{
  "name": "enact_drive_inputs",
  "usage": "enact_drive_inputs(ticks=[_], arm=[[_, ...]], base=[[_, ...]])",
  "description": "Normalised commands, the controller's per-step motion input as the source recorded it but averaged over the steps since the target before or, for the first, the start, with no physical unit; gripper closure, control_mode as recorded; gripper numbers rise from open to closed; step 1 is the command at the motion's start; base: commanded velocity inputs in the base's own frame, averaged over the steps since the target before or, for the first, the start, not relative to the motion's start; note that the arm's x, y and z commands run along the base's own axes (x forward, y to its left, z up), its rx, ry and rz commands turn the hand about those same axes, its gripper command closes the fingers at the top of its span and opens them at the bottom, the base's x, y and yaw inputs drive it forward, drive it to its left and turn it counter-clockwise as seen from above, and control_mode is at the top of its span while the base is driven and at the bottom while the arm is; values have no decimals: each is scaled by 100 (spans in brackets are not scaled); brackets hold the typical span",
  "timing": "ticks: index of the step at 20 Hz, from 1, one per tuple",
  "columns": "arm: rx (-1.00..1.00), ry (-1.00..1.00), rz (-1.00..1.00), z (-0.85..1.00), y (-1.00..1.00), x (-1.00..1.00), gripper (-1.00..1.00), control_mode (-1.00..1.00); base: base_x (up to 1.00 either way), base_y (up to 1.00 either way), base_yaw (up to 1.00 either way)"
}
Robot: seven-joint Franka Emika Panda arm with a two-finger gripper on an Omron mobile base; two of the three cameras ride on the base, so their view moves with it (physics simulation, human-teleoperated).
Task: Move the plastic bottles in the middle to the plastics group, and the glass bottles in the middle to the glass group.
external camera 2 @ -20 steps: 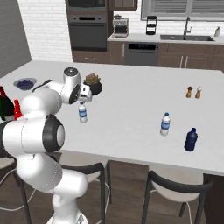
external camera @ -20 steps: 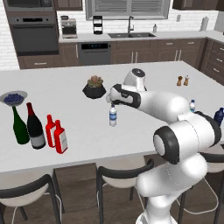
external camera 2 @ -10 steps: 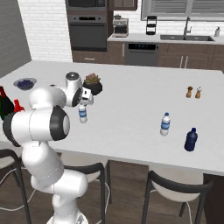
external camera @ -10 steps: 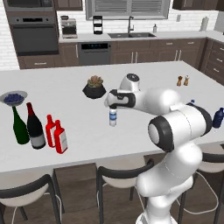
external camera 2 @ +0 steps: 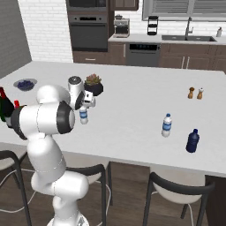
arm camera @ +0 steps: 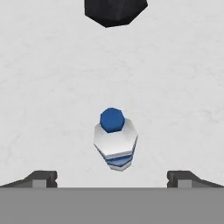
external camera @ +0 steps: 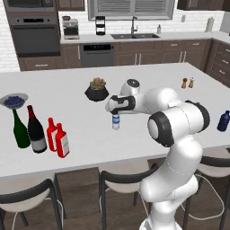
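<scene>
Two finger tips point(arm camera: 43, 178) are seen far apart at the bottom of the hand view, so the gripper point(arm camera: 112, 179) is spread wide and holds nothing. Directly below it, between the tips but not touched by them, the small water bottle point(arm camera: 114, 139) is seen from above, upright on the white counter point(arm camera: 52, 87), with a blue cap in this view. A dark pot point(arm camera: 115, 10) is cut by the upper edge of that view.

In the left base view the gripper point(external camera: 115, 106) is held just over the same bottle point(external camera: 116, 121), which stands near the middle of the island, in front of the potted plant point(external camera: 96, 89). At the left end, two red flat-sided bottles point(external camera: 58, 139) stand touching or nearly so (the gap cannot be judged), just beside the dark wine bottle point(external camera: 36, 131) and the green wine bottle point(external camera: 19, 130). A bowl of dark fruit point(external camera: 13, 100) sits behind them.

In the right base view a second small water bottle point(external camera 2: 166, 125) and the squat dark blue bottle point(external camera 2: 192, 141) stand near each other at the right end, well apart from the middle bottle point(external camera 2: 83, 115). Salt and pepper shakers point(external camera 2: 195, 93) are placed farther back.
</scene>
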Motion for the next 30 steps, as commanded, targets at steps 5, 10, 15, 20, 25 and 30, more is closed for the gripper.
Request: enact_drive_inputs(ticks=[5, 10, 15, 20, 25, 30], arm=[[0, 0, 0, 0, 0, 24, -100, -100], [0, 0, 0, -3, 2, 26, -100, -100], [0, 0, 0, -13, 0, 7, -100, -100], [0, 0, 0, -21, 0, 1, -100, -100], [0, -6, 0, -8, 1, 12, -100, -100], [0, -6, 0, -11, 0, 1, -100, -100]], base=[[0, 0, 0], [0, 0, 0], [0, 0, 0], [0, 0, 0], [0, 0, 0], [0, 0, 0]])
